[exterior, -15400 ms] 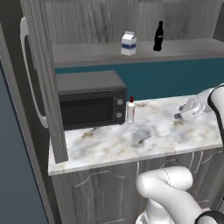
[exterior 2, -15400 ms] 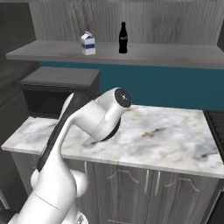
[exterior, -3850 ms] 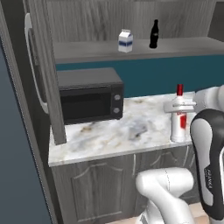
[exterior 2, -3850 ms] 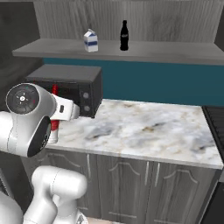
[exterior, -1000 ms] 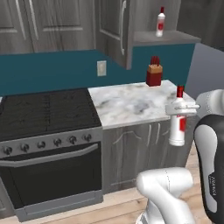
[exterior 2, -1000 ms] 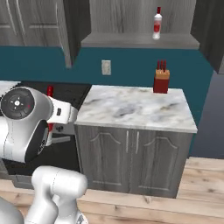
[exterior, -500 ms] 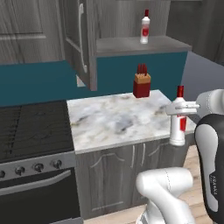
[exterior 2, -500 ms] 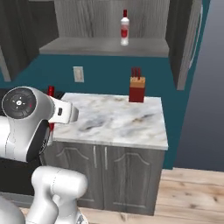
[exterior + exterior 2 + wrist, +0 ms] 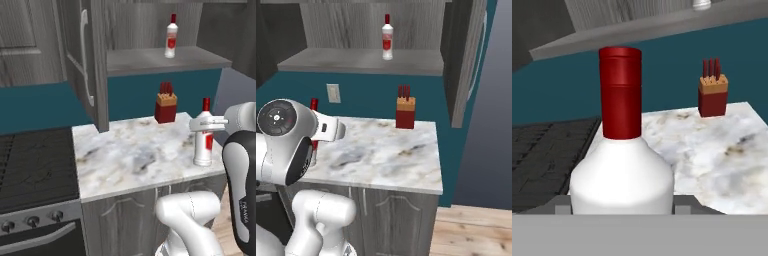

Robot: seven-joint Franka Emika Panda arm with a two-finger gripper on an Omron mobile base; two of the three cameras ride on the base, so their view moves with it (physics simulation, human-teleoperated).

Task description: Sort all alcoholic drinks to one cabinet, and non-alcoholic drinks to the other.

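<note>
The pincer (image 9: 204, 126) grips a red-capped bottle (image 9: 203, 142) beside the counter (image 9: 135, 160), while another bottle (image 9: 171, 37) stands on the cabinet shelf (image 9: 150, 59).

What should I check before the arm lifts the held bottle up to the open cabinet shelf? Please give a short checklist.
1. Gripper closed on held red-capped bottle: ok.
2. Held bottle upright: ok.
3. Cabinet door open: ok.
4. Free shelf space beside the shelved red-capped bottle: ok.
5. Knife block away from the held bottle: ok.
6. Grip firm enough for lifting: cannot tell.
</note>
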